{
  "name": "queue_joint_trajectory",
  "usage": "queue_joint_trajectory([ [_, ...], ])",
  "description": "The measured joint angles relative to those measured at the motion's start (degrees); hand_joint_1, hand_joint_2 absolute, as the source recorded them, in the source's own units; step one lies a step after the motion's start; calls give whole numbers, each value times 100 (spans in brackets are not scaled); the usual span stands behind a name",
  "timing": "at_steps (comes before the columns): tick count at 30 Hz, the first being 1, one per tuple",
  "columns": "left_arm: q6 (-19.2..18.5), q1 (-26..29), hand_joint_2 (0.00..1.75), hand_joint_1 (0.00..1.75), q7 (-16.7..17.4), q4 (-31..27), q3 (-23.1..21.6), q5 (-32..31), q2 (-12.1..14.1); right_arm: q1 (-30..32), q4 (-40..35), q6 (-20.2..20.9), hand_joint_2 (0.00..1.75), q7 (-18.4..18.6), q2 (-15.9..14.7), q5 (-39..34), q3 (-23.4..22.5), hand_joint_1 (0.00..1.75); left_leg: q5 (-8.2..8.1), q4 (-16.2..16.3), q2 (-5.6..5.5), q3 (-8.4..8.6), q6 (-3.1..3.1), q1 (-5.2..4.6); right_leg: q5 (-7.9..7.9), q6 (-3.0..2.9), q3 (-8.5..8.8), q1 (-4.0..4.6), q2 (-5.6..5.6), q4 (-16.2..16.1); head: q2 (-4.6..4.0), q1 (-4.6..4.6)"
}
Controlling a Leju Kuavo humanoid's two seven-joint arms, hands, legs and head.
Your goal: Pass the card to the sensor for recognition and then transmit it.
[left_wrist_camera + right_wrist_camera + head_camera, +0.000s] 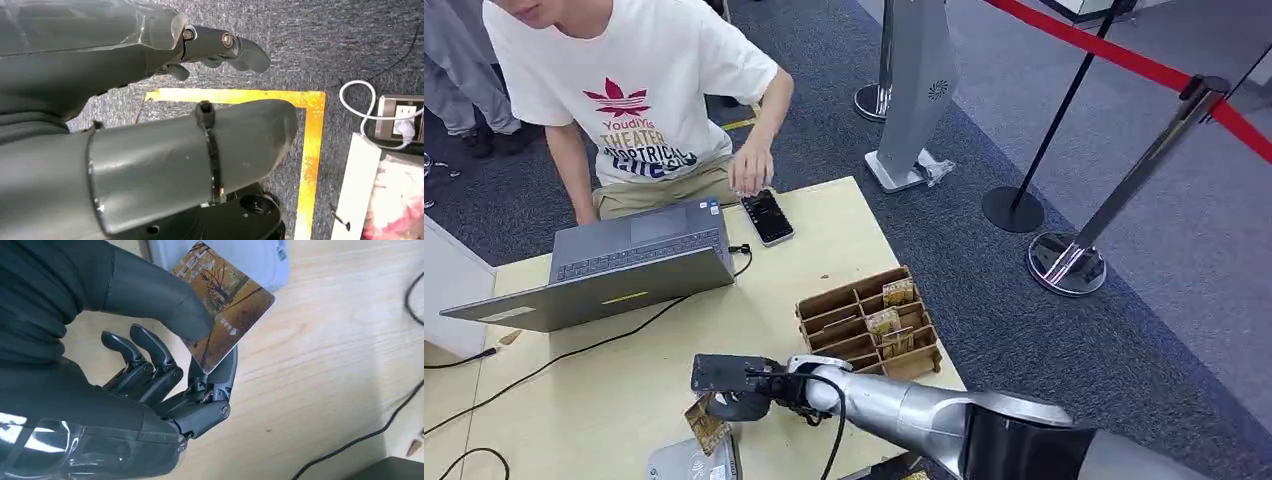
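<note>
1. The head view looks forward and down from high on the robot onto the counter [824, 250], with the floor beyond.
2. The right wrist view sits close behind the right hand [165, 370], facing the counter top; it shares the card [225, 305] and sensor [260, 260] with the head view.
3. The left wrist view looks down at carpeted floor [350, 45] past the left hand [220, 47].

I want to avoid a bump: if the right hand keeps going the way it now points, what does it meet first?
Probably the grey sensor. The right hand points the card towards it; in the right wrist view the card's far edge already overlaps it, though height above it is unclear.
</note>
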Motion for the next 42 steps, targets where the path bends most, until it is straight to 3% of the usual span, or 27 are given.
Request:
queue_joint_trajectory([
  [8,31,-1,0,0,11,0,0,9,0,-148,-61,-256,175,362,151,1190,247,175,0,0,0,0,0,0,0,0,0,0,1,0,0,0],
  [17,-22,-1,0,0,61,0,0,-9,4,-323,-77,79,175,592,291,1742,568,175,0,0,0,1,0,0,0,0,1,0,0,0,0,0],
  [28,-22,0,0,0,68,0,0,9,4,-366,35,407,175,570,349,1849,852,175,0,0,0,0,0,0,0,0,0,0,0,0,0,0],
  [42,-35,0,0,0,81,0,0,20,7,-408,398,396,175,494,490,1534,986,175,0,0,0,2,0,0,0,0,0,0,0,0,0,0],
])
